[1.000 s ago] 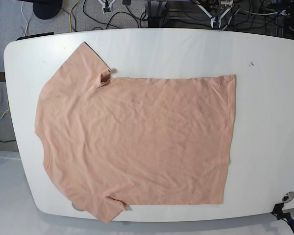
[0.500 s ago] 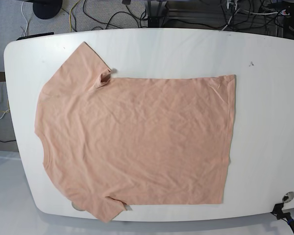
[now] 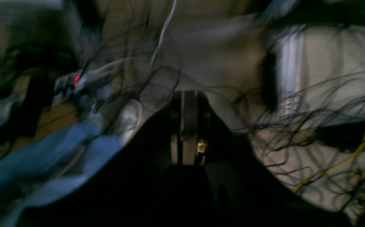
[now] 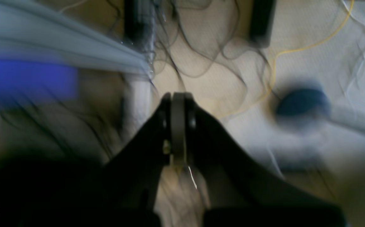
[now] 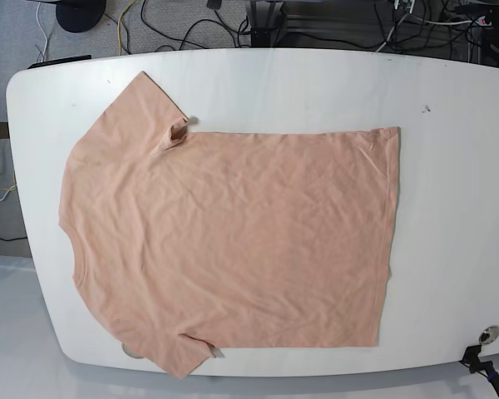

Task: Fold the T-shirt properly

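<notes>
Two grippers, both free of cloth: my left gripper (image 3: 188, 94) and my right gripper (image 4: 178, 96) each show fingers pressed together over cables and floor, off the table's far edge.

T-shirt (image 5: 233, 233): laid flat on the table (image 5: 457, 208), unfolded, neck toward the left edge in the base view, hem well apart from the right edge. One sleeve (image 5: 137, 112) points to the far edge; the other (image 5: 185, 356) reaches the near edge, its tip about level with it. Light wrinkles across the body; a small bunch at the far armpit (image 5: 178, 131).

Step in hand, as I judge it: approach for the first fold; folding not begun. Method: part the fingers before descending, come down low over the far side, and pinch the sleeve and the body edge at spaced points, taking both layers. Lift together, carry evenly toward the middle, lay down slowly. Risks: catching one layer only; dragging the body askew; the armpit bunch setting as a crease.
</notes>
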Robot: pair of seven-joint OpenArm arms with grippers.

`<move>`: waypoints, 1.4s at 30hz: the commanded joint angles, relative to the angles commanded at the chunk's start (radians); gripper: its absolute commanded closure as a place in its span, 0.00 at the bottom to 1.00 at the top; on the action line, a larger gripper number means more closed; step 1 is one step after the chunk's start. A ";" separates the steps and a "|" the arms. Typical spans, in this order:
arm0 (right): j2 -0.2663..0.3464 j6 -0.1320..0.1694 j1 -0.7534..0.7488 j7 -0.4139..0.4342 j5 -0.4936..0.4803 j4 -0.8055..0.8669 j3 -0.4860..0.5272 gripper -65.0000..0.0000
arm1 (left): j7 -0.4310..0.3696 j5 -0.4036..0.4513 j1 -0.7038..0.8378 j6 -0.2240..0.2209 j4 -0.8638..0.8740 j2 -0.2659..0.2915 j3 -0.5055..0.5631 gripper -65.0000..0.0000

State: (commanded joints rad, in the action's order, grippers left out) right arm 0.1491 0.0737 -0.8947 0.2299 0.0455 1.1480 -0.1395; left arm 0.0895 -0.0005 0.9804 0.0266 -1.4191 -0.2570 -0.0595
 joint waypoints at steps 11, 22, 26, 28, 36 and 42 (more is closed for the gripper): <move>0.001 -0.042 -0.227 -0.006 -0.032 0.476 -0.213 1.00 | 0.013 0.008 0.184 0.000 -0.406 -0.030 -0.009 1.00; 0.003 -0.056 -0.222 -0.071 -0.090 0.749 -0.357 1.00 | 0.018 -0.034 0.186 0.004 -0.689 -0.078 -0.090 1.00; -0.009 -0.049 -0.267 -0.050 -0.039 0.787 -0.320 1.00 | 0.040 -0.022 0.177 0.012 -0.726 -0.068 -0.086 1.00; -0.010 -0.043 -0.262 -0.061 -0.036 0.829 -0.324 1.00 | 0.047 -0.019 0.151 0.015 -0.750 -0.067 -0.084 1.00; 0.018 -0.042 -0.129 -0.119 -0.111 0.845 -0.338 1.00 | 0.029 0.031 0.011 0.021 -0.754 -0.062 -0.079 1.00; 0.039 -0.026 -0.031 -0.165 -0.203 0.835 -0.345 1.00 | -0.046 0.164 -0.091 0.026 -0.721 -0.058 -0.083 1.00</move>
State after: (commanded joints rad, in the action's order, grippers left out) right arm 0.1885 0.0482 -0.9257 0.0644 -0.1576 1.9830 -0.4842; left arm 0.0435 0.1638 0.8899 0.0522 -2.1405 -0.3147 -0.1423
